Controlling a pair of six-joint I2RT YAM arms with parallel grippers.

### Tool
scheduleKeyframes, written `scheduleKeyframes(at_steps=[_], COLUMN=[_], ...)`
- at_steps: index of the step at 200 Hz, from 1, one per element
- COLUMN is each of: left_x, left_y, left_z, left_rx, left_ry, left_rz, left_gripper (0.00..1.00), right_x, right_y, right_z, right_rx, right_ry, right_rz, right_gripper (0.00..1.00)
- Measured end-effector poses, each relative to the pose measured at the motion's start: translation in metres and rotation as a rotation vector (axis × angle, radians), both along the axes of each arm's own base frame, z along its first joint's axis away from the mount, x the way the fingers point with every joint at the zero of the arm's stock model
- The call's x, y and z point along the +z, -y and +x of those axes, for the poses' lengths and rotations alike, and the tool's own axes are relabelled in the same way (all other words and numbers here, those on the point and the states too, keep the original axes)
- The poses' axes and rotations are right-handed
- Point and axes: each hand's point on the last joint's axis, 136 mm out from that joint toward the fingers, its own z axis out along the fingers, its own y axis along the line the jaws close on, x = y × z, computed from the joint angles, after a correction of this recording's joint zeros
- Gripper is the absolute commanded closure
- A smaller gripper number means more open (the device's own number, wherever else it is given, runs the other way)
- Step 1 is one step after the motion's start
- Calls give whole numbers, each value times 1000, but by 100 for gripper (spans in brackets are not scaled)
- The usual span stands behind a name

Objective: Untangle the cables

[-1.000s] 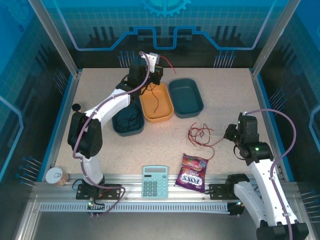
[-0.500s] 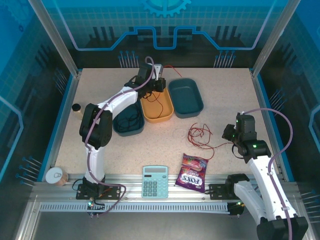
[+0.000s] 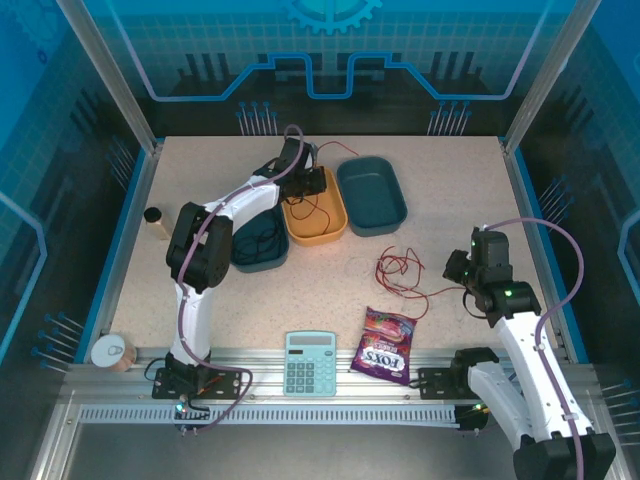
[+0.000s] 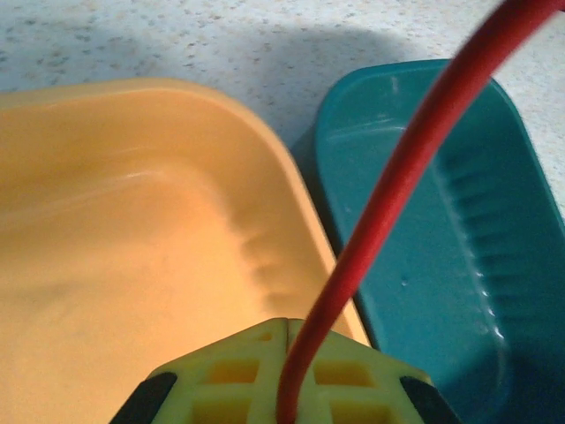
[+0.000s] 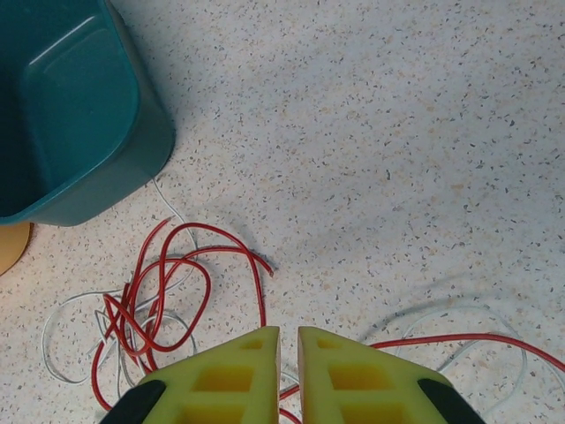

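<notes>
My left gripper [image 3: 312,181] [image 4: 289,322] hangs over the orange tray [image 3: 335,232] [image 4: 132,221], shut on a red cable [image 3: 318,206] [image 4: 397,177]. That cable arcs up behind the gripper and dangles into the tray. A black cable [image 3: 262,240] lies coiled in the dark teal tray [image 3: 245,262] to the left. A tangle of red cable [image 3: 398,268] [image 5: 168,283] and white cable [image 5: 66,318] lies mid-table. My right gripper [image 3: 457,268] [image 5: 289,331] hovers at the tangle's right edge, its fingers a narrow slit apart. Strands pass beneath them, none visibly pinched.
A second teal tray [image 3: 372,195] [image 4: 441,247] [image 5: 71,106] sits right of the orange one. A calculator [image 3: 310,362] and a candy bag [image 3: 383,345] lie by the near rail. A small can [image 3: 112,352] and a dark-capped cylinder [image 3: 153,216] stand at the left.
My left gripper has come down from high behind the trays to just over the orange tray, carrying the red cable with it. The right gripper shifted slightly, then held still.
</notes>
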Motion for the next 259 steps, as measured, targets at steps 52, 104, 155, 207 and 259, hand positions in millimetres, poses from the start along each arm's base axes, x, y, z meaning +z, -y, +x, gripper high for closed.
scheduleKeyframes(at_steps=[52,104,155,207,259], left_x=[-6,-7,-12,-14,-5], left_y=[-11,-12,-14,-13,-9], left_z=[0,-1,-5,-5,2], left_rx=[101,130,149,161,130], left_ry=[-43,-60,-91,-100,-58], left_rz=[-3,-16,-21,-31,-32], left_gripper=[92,89,81,67,67], right_x=[5,10,12,12,12], right_y=[0,0,0,0,-1], right_z=[-1,-3,-4,-4,-4], right_rx=[0,0,0,0,2], right_ry=[22,46,54,53,52], right_rz=[6,8,9,9,12], right_gripper=[84,84,84,83,83])
